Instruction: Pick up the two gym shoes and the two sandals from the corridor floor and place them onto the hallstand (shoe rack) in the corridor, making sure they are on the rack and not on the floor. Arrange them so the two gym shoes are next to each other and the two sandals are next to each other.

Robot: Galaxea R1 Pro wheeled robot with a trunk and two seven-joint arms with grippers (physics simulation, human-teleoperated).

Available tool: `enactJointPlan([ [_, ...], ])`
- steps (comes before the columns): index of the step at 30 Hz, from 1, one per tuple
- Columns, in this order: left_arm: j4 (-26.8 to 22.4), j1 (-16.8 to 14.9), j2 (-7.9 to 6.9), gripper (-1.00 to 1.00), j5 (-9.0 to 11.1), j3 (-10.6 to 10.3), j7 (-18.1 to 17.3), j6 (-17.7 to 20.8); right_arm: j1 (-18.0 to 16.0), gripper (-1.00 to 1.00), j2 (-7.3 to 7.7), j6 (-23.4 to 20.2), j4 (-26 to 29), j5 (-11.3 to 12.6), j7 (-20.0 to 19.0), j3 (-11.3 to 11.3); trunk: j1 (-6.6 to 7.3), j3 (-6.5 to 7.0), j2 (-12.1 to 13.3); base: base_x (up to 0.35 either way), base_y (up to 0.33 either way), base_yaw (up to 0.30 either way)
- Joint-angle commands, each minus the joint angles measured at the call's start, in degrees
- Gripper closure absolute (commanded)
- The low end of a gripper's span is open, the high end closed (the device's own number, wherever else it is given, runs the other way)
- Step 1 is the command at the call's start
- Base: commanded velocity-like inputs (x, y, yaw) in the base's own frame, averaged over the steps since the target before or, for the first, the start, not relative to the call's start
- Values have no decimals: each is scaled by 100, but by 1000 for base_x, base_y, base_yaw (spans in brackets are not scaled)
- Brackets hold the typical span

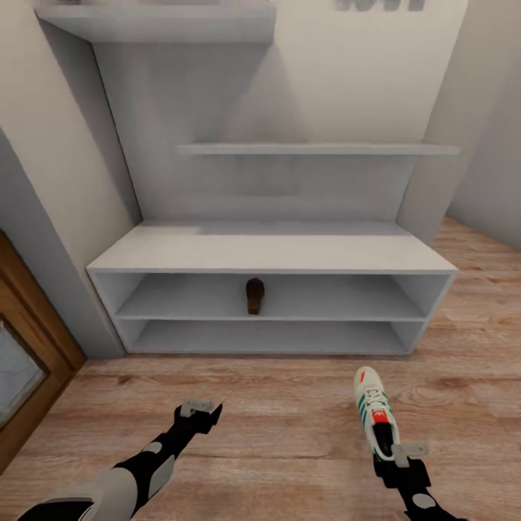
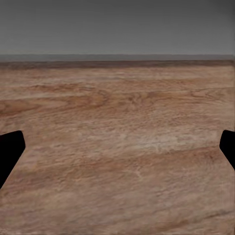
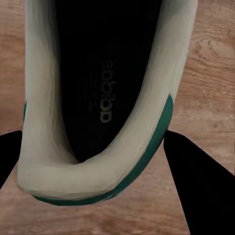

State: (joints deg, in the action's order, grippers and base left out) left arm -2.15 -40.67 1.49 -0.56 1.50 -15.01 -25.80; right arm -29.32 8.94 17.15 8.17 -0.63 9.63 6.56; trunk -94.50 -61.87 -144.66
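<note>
Pale grey-white shoe rack (image 1: 271, 253): flat matte boards, two long open shelves, tall back panel, floating shelf above. One dark brown glossy sandal (image 1: 254, 296) sits on the upper open shelf, mid-width. Floor (image 1: 289, 420) is light brown wood-grain planks. White lace-up sneaker (image 1: 376, 412), green side stripes, red tongue patch, toe pointing at the rack, held at the heel by the right claw (image 1: 400, 454); right wrist view shows the black fingers (image 3: 188, 181) pinching the heel collar (image 3: 93, 171). Right arm low, reaching forward. Left claw (image 1: 200, 409) spread, holding nothing, stretched forward low over bare planks.
</note>
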Motion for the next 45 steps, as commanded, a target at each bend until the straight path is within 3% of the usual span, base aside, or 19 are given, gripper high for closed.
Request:
enactJointPlan([
  [1, 4, -3, 0, -100, -5, 17, -19, -13, -4, 100, 2, 8, -3, -7, 50, 47, 4, -5, -2, -282, 189, 0],
  [12, 4, -3, 0, -100, -5, 17, -20, -13, -4, 100, 2, 9, -5, -7, 55, 47, 4, -5, -2, -205, 117, 0],
  [29, 0, -3, -3, -100, 1, 23, -12, -13, -47, 100, -33, -48, 79, -28, 42, 72, 4, -5, -2, -100, -76, 0],
  [33, 1, -3, -7, -100, 3, 25, 0, -13, -320, 100, -262, -970, 901, -45, 40, 85, 4, -5, -2, 0, 0, 0],
  [39, 4, -3, -32, -100, -3, 26, 245, -13, -699, 100, -427, -3192, 2380, -21, 17, 87, 4, -5, -2, 0, 0, 0],
  [45, 10, -3, -221, -100, -5, 26, 677, -15, -1357, 100, -654, -4580, 3004, -10, -82, 84, 4, -5, -2, 0, 0, 0],
])
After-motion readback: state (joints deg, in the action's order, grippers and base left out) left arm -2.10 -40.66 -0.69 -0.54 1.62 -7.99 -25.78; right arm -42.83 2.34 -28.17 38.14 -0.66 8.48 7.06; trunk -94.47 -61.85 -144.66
